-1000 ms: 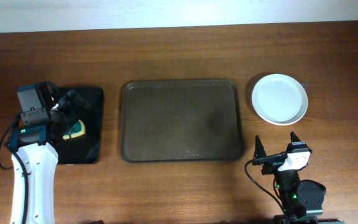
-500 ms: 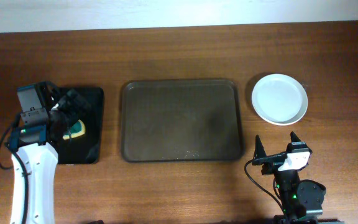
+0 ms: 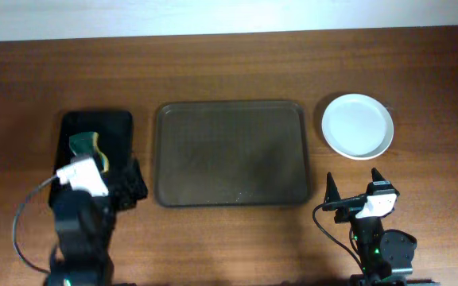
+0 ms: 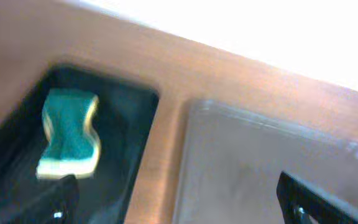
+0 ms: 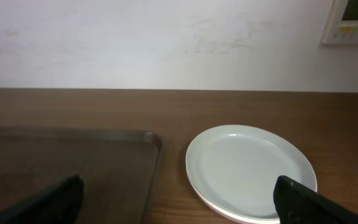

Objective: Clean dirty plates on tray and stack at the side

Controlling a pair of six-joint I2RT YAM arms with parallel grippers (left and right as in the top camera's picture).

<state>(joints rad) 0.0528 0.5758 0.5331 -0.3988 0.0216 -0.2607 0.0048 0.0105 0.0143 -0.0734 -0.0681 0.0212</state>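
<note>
A stack of white plates sits on the table right of the brown tray, which holds nothing. The stack also shows in the right wrist view, beside the tray's corner. My right gripper is open and empty near the front edge, just in front of the plates; its fingers frame the plates and tray corner. My left gripper is open and empty, over the front part of the black tray. Its fingertips show at the bottom corners.
A smaller black tray lies left of the brown tray and holds a green and yellow sponge, also seen in the left wrist view. A white wall runs behind the table's far edge.
My left arm has pulled back over the black tray toward the front edge. The sponge now lies free in the black tray, in the same place as before. The right arm has not moved.
</note>
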